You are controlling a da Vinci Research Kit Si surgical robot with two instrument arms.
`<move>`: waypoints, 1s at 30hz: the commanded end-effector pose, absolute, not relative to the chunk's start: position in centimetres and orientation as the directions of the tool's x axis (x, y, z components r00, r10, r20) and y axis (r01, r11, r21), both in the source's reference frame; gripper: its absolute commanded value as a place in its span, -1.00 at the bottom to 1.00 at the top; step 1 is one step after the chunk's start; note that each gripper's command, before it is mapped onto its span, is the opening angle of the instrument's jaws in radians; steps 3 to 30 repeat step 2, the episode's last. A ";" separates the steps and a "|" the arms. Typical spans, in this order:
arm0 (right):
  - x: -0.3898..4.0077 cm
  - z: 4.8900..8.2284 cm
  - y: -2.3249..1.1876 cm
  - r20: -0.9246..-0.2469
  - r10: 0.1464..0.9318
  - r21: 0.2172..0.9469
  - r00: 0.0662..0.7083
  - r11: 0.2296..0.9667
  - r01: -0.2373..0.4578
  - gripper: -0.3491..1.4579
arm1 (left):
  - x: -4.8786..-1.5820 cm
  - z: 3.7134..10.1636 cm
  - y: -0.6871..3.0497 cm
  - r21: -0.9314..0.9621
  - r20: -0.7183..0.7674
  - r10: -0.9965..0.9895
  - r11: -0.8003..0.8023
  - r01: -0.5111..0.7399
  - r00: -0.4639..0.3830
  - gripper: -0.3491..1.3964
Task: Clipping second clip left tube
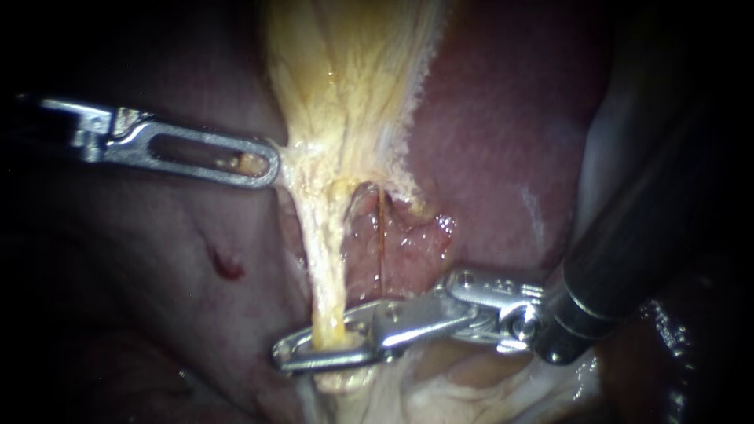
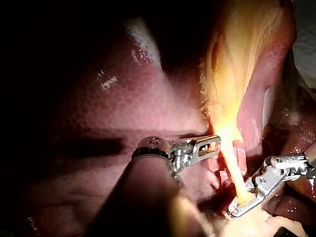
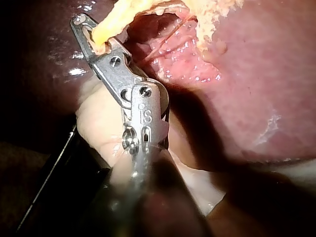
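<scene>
A pale yellow left tube (image 1: 326, 267) runs down from the fanned yellow gallbladder tissue (image 1: 345, 78). My right instrument (image 1: 294, 353) comes in from the lower right. Its slim jaws lie across the tube's lower end, one on each side, closed on it. The right wrist view shows the same grip (image 3: 84, 27) on the tube (image 3: 111, 24). My left instrument (image 1: 267, 166) reaches in from the left. Its slotted jaws are shut on the edge of the yellow tissue, which is drawn out toward them. The left wrist view shows both instruments (image 2: 215, 144) (image 2: 237, 210).
A thin reddish-brown strand (image 1: 381, 235) runs just right of the yellow tube, over raw pink tissue (image 1: 416, 235). Dark red liver (image 1: 503, 118) surrounds the site, with a small red mark (image 1: 226, 265) at the left. Pale soft tissue (image 1: 440, 392) lies under the right instrument's jaws.
</scene>
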State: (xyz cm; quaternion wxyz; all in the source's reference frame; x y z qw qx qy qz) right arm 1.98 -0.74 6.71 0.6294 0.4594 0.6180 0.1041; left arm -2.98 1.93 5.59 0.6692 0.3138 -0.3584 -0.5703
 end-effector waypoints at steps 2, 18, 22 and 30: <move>1.98 6.71 -0.74 -0.682 0.699 0.707 0.214 0.557 0.436 -1.00 | -2.98 5.59 1.93 0.829 0.122 -0.988 0.153 0.538 0.092 -1.00; 1.98 6.71 -0.74 -0.682 0.699 0.707 0.214 0.557 0.436 -1.00 | -2.98 5.59 1.93 0.829 0.122 -0.988 0.153 0.538 0.092 -1.00; 1.98 6.71 -0.74 -0.682 0.699 0.707 0.214 0.557 0.436 -1.00 | -2.98 5.59 1.93 0.829 0.122 -0.988 0.153 0.538 0.092 -1.00; 1.98 6.71 -0.74 -0.682 0.699 0.707 0.214 0.557 0.436 -1.00 | -2.98 5.59 1.93 0.829 0.122 -0.988 0.153 0.538 0.092 -1.00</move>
